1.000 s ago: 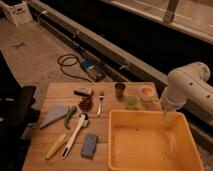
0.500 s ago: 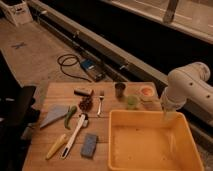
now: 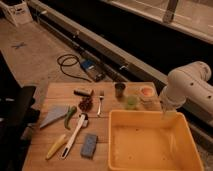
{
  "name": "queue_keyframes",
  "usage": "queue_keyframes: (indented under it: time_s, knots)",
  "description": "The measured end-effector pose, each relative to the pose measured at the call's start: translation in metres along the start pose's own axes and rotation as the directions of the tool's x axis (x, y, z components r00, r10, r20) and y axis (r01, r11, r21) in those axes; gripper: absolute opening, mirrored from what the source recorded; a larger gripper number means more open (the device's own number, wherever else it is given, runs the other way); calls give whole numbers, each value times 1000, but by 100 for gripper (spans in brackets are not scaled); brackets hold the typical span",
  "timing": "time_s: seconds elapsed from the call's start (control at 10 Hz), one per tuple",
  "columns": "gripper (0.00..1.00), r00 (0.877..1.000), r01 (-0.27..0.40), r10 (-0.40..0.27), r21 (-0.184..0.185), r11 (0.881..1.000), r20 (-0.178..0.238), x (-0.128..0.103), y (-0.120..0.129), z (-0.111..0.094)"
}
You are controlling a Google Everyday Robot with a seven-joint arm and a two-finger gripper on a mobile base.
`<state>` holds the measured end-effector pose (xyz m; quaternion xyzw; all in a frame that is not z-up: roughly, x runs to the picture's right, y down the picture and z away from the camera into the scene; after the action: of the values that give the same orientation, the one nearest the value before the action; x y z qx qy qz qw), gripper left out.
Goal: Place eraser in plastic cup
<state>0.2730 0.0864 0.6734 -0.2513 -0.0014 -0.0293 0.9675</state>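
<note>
Eraser [image 3: 83, 92] lies on the table [image 3: 59, 93] (untouched), while the gripper [image 3: 167, 114] hangs by the yellow bin [image 3: 145, 113], jaws spread, empty.

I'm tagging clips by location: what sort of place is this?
Probably a robot test hall: concrete floor, coiled cable, wooden table of odd items; the claw hangs above the yellow bin, near its far rim.

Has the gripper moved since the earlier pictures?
No. The gripper stays above the far right corner of the yellow tub, in the same spot against its rim as before.
</note>
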Motion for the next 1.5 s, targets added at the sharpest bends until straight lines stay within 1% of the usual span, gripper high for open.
queue_keyframes:
  time_s: [0.1,0.2,0.4,0.5,0.6,0.7,1.1,1.2,1.4,1.5]
  knots:
    - [65,999,39,-39,13,999,4,-13,-7,-7]
    - [65,995,98,-98,28,995,10,-39,-16,-13]
    - [65,983,181,-182,51,982,20,-84,-28,-16]
    - [65,977,207,-210,74,975,39,-110,-34,-18]
    - [65,973,217,-223,108,970,55,-138,-39,-21]
    - [65,972,220,-228,121,968,60,-147,-41,-23]
    - [65,974,209,-218,126,970,56,-145,-41,-23]
    - [65,983,178,-183,133,975,32,-137,-46,-24]
    - [65,988,149,-154,141,979,23,-135,-66,-21]
    - [65,989,140,-145,141,980,20,-136,-85,-16]
